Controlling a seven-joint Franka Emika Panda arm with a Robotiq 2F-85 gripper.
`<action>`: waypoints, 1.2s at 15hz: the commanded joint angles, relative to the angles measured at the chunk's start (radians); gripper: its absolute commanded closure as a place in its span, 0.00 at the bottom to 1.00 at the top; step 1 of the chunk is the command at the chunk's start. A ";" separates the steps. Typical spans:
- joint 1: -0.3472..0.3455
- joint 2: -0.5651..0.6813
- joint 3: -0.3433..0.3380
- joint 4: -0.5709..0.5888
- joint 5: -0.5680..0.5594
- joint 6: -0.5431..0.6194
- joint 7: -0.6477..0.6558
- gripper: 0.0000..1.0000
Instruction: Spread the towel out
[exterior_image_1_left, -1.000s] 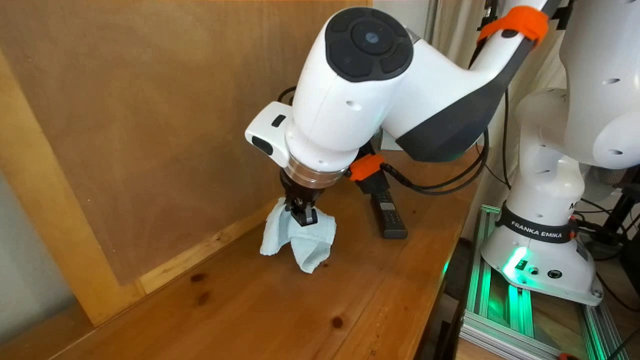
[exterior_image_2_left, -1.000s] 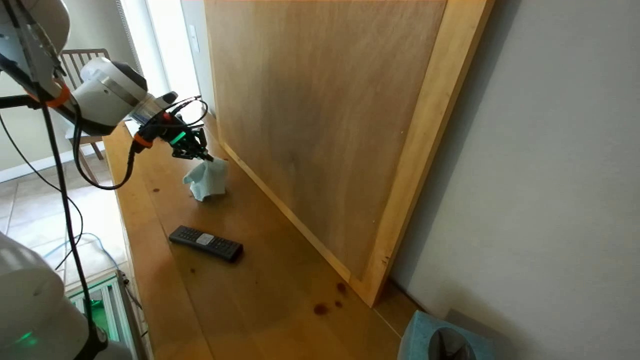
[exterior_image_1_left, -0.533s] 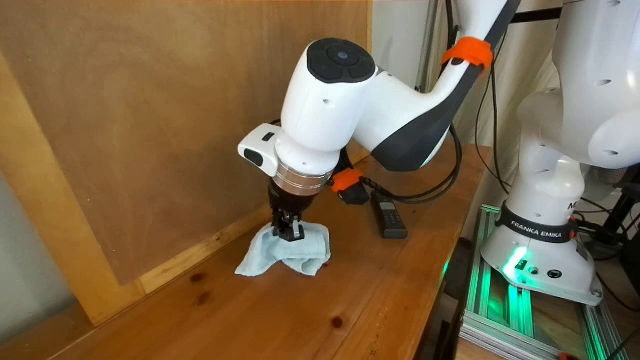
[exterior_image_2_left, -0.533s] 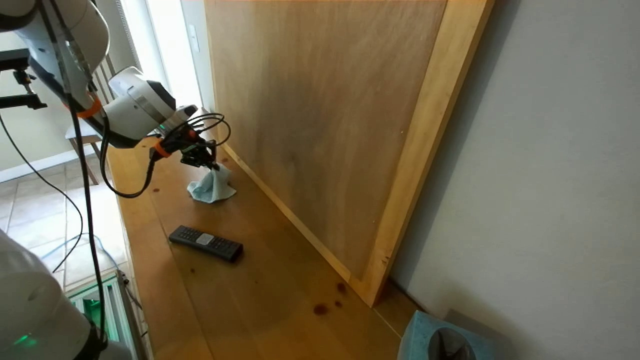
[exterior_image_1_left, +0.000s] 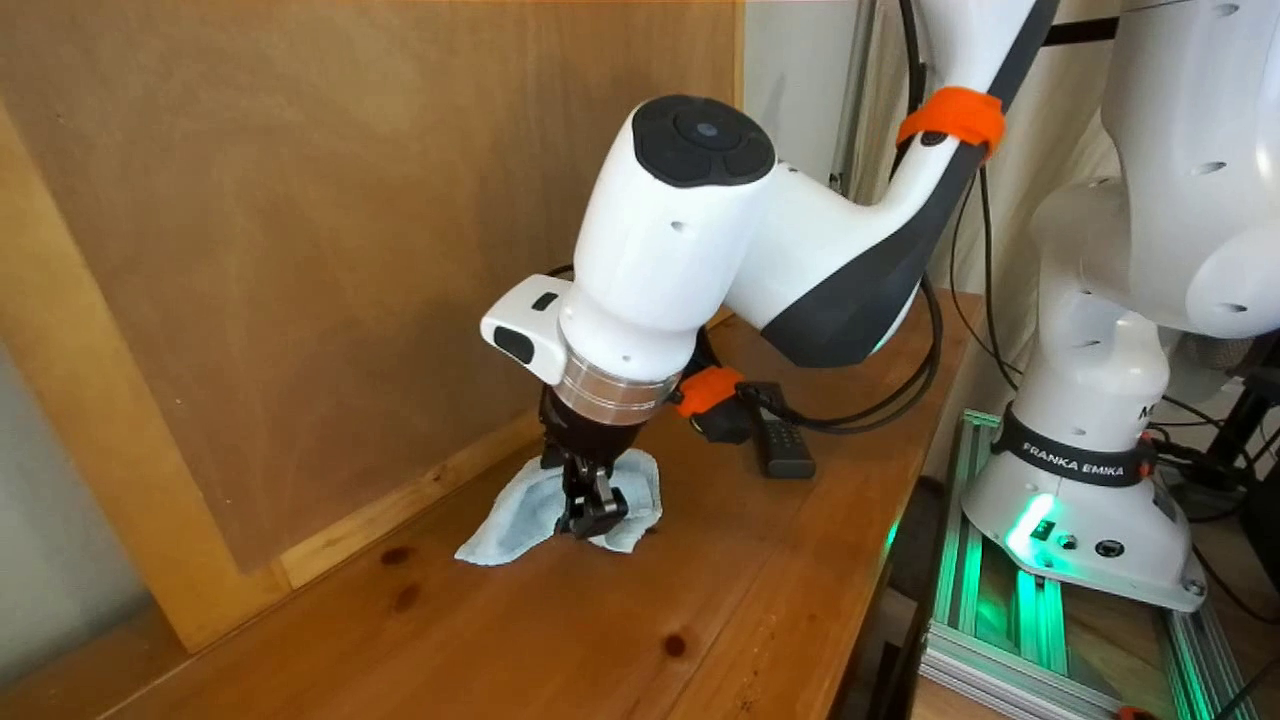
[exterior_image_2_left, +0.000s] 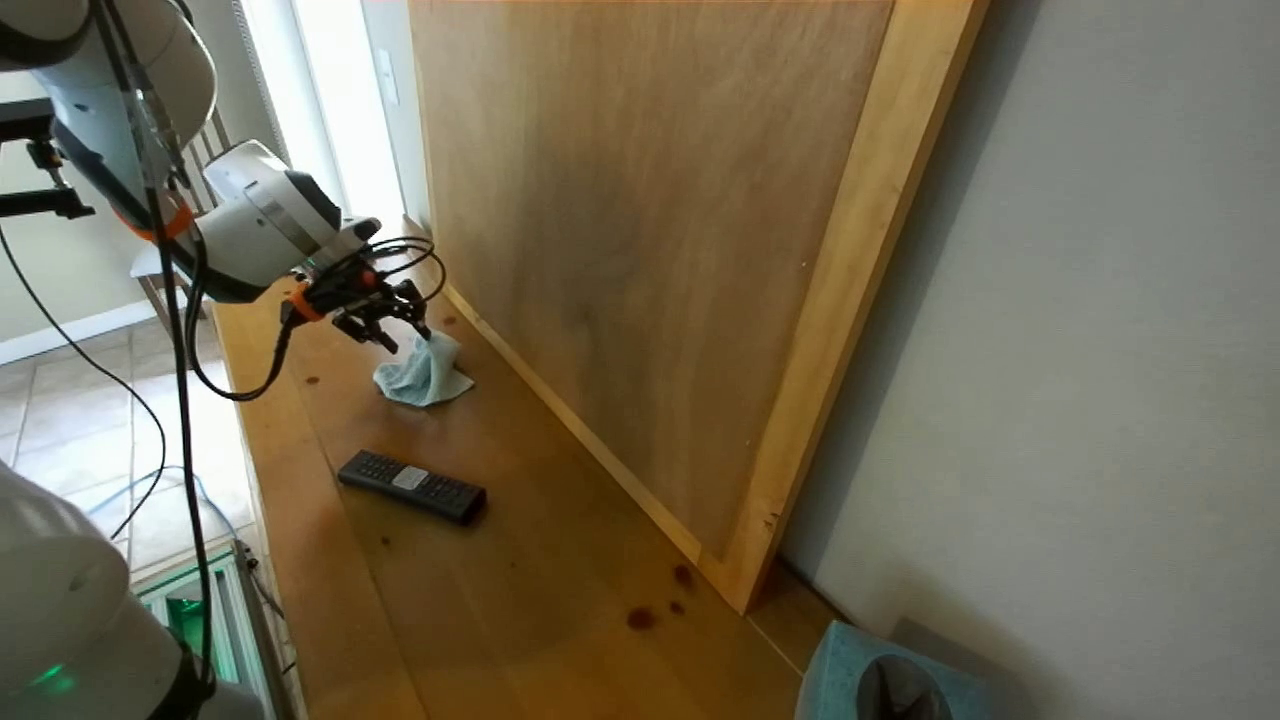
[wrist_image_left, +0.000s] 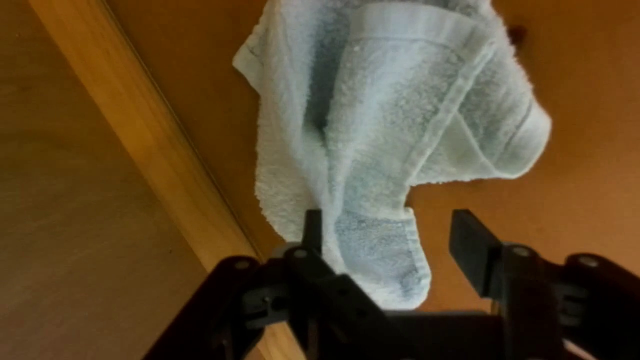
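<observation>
The pale blue towel (exterior_image_1_left: 515, 520) lies crumpled on the wooden table, seen in both exterior views (exterior_image_2_left: 420, 375). In the wrist view the towel (wrist_image_left: 385, 115) has folded-over hems, a ridge down its left part and a narrow end reaching down between the fingers. My gripper (wrist_image_left: 386, 235) is open around that end. Its left finger (wrist_image_left: 313, 230) overlaps the towel in the picture, and its right finger (wrist_image_left: 470, 250) stands apart from it over bare wood. Whether the left finger touches the cloth, I cannot tell. In an exterior view the gripper (exterior_image_1_left: 597, 515) hides part of the towel.
A tall wooden panel (exterior_image_1_left: 350, 250) rises along the table's back, close beside the towel. A black remote control (exterior_image_2_left: 412, 487) lies on the table, partly behind the arm's cable in an exterior view (exterior_image_1_left: 785, 450). A blue tissue box (exterior_image_2_left: 835, 670) stands near the wall.
The gripper came down with the towel, whose hanging corners now rest on the table. Its fingers have since spread apart and let the towel go.
</observation>
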 joint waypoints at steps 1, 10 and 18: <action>0.065 -0.018 0.023 0.013 -0.011 -0.087 0.103 0.02; 0.133 -0.008 0.035 0.029 -0.058 -0.268 0.217 0.00; 0.101 0.006 0.015 0.023 -0.136 -0.231 0.206 0.00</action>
